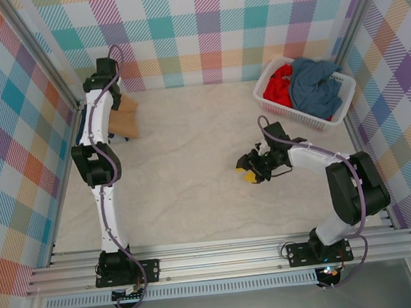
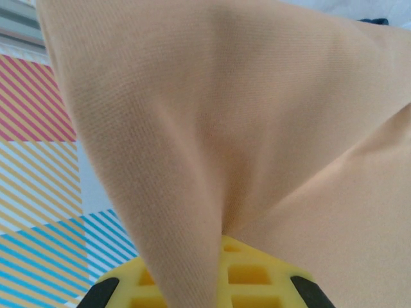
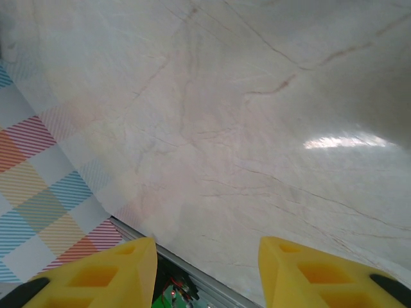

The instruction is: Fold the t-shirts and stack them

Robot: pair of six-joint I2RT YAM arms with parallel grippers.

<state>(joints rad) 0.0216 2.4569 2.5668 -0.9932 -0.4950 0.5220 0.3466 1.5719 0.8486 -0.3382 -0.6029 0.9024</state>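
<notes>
The left tool is closed narrow on the tan t-shirt. In the left wrist view, a fold of the tan fabric comes down between the yellow fingers and is pinched there. From this pinch the cloth spreads upward and to the right, in front of the camera. In the top view the tan t-shirt is at the far left of the counter, just beside the upper part of the left arm and near the checked wall. I cannot tell from this view whether the cloth hangs or rests on the counter.

The right tool is over the middle-right of the counter, well apart from the tan t-shirt. Its yellow fingers stand about half open, and the right wrist view has bare marble-pattern counter in the gap between them.

A white slatted basket stands at the far right corner of the counter, beyond the right tool and not touching it. Inside lie a red t-shirt on the left and a grey-blue t-shirt on the right, both crumpled. The grey-blue one lies partly over the red one.
</notes>
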